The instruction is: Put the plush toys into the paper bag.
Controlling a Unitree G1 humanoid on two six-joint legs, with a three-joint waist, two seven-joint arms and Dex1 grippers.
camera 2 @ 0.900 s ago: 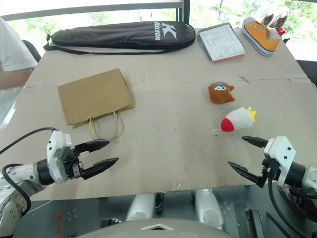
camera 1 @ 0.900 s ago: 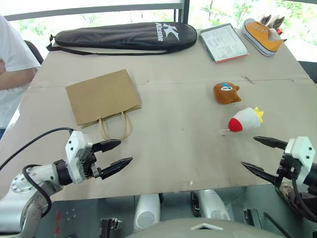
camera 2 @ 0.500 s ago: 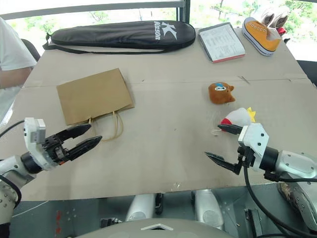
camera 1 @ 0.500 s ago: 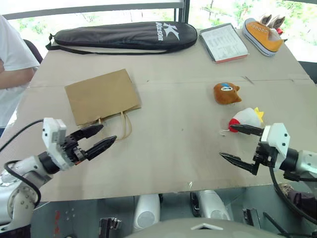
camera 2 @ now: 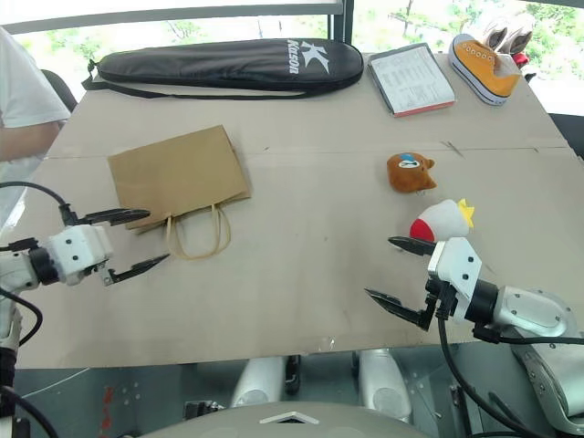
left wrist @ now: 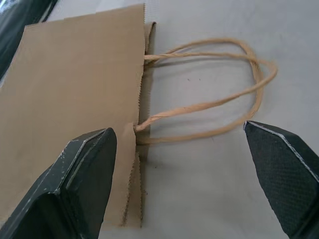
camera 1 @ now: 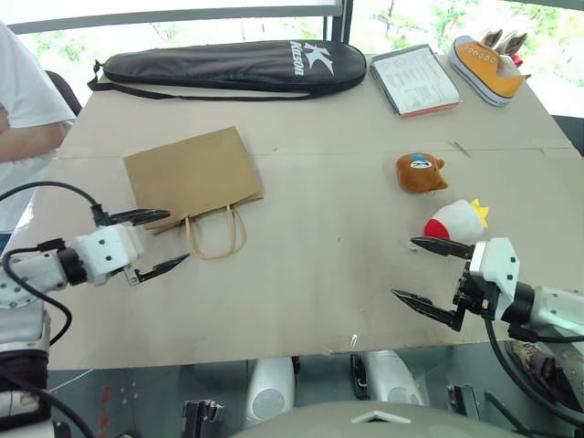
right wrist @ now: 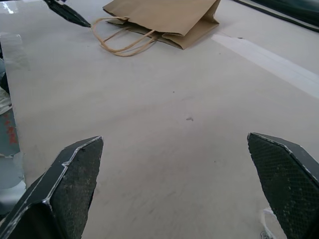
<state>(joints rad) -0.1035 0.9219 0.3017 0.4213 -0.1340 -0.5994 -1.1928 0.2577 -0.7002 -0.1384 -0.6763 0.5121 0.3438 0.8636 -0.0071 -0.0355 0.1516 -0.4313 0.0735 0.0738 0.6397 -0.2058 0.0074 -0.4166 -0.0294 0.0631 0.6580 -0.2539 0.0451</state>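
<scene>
The left gripper [camera 1: 157, 241] hangs with its two black fingers spread wide and empty, just beside the mouth end of the flat brown kraft paper bag [camera 1: 191, 176]; one fingertip sits over the bag's near corner, the other over bare table next to the twisted paper loop handles [camera 1: 215, 234]. The right gripper [camera 1: 427, 271] is likewise spread wide and holds nothing, low over the table near its front edge, with the white plush rocket [camera 1: 453, 220] just beyond its upper finger.

The beige table [camera 1: 319, 265] offers broad bare room between the two grippers and between bag and toys. The rocket, red-nosed with yellow fins, lies on its side; the brown roundish plush bear head [camera 1: 420, 173] with a blue-white face patch rests near it, further from the robot. The bag lies flat, closed, handles pointing toward the robot, well apart from both toys.

Along the far edge sit a long black zippered racket case [camera 1: 233, 66], a clipboard-like pad [camera 1: 414, 79] and an orange canvas sneaker [camera 1: 489, 67]. A person's white sleeve [camera 1: 23, 96] shows at the left edge.
</scene>
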